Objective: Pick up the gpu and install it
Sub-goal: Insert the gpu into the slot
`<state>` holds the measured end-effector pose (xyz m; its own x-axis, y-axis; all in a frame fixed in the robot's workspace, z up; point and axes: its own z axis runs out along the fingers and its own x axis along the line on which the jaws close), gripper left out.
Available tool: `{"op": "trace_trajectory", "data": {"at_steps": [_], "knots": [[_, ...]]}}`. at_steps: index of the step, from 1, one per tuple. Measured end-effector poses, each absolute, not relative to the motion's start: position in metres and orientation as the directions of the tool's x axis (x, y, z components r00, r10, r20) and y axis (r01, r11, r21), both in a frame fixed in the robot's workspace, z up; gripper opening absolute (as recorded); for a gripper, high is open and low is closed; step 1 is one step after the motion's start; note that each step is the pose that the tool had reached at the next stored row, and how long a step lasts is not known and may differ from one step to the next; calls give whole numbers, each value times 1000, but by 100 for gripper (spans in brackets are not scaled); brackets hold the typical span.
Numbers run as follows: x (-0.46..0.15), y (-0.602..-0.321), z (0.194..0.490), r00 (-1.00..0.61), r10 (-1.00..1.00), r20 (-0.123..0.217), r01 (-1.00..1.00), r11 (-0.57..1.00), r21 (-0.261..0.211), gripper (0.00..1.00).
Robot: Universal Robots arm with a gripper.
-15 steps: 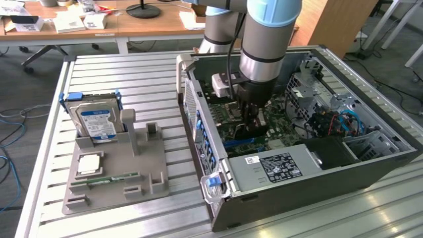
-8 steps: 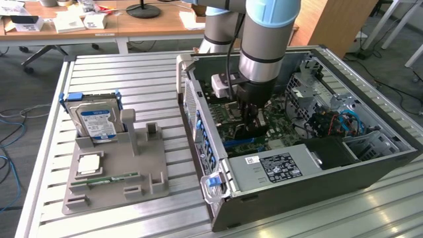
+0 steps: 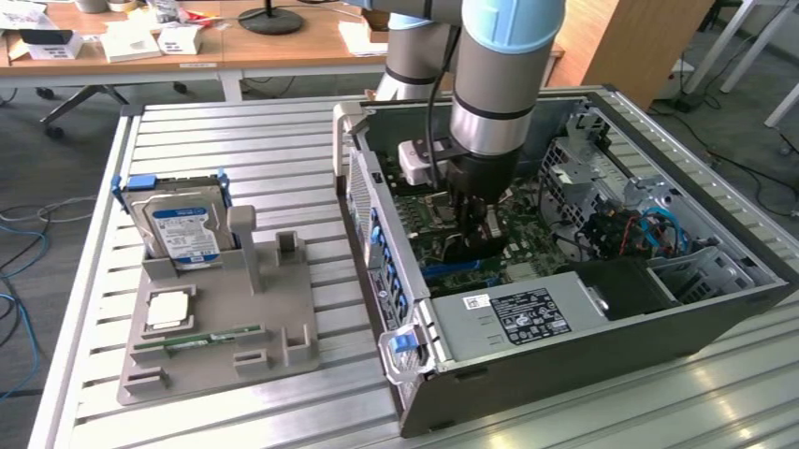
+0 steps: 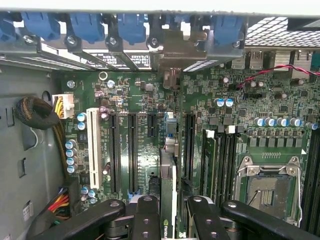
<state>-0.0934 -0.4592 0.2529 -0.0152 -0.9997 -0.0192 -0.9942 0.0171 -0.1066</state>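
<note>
You have the jaws down inside the open black tower computer case (image 3: pixel 587 346), which lies on its side on the slatted aluminium worktop (image 3: pixel 225 131), toward the edge at the exterior view's right. They stand mostly closed and clamp the gpu (image 4: pixel 169 170), a thin dark circuit card seen edge-on, with one black finger (image 4: pixel 146 217) against each face. The card stands upright over the green motherboard (image 4: pixel 150 100), in line with the long black expansion slots (image 4: pixel 132 150). Whether its lower edge touches a slot you probably cannot settle from here, since the card itself hides it. The silver processor socket (image 4: pixel 270 185) sits well apart from it. Near the worktop's edge at the exterior view's left, a grey moulded fixture (image 3: pixel 281 304) carries a silver hard drive with a blue-white label (image 3: pixel 185 229) standing upright, a square silver processor chip (image 3: pixel 168 309) lying flat, and a slim green memory stick (image 3: pixel 200 339) just beside the chip.
</note>
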Motion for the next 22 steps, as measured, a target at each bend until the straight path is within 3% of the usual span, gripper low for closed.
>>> {"op": "trace_trajectory", "data": {"at_steps": [22], "knots": [[-96, -458, 251, -15, -1000, -23, -993, 18, -118, 26]]}}
